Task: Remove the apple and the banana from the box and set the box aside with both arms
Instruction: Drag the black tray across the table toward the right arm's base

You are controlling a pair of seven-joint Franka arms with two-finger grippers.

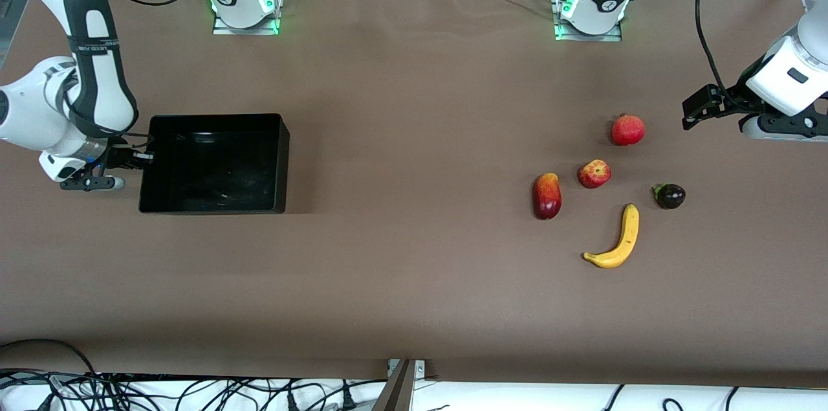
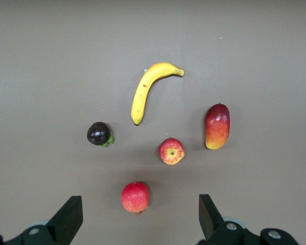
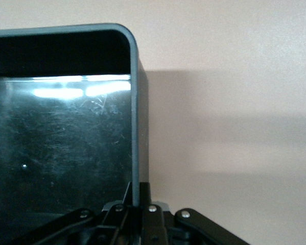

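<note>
The right gripper jaws pinch the box wall (stiff, glossy, likely slippery; rim suits holding). The left gripper jaws gape high over the table near the fruit.

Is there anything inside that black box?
Nothing shows in the box: only its bare glossy floor. The right gripper is shut on its wall, hiding a little of it.

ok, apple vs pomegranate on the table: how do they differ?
The apple is red with yellow streaks; the pomegranate is plain red. The apple looks a bit smaller and shows a dimpled top; the pomegranate is rounder. The apple lies nearer the front camera, closer to the banana. Both sit on the table, outside the box.
</note>
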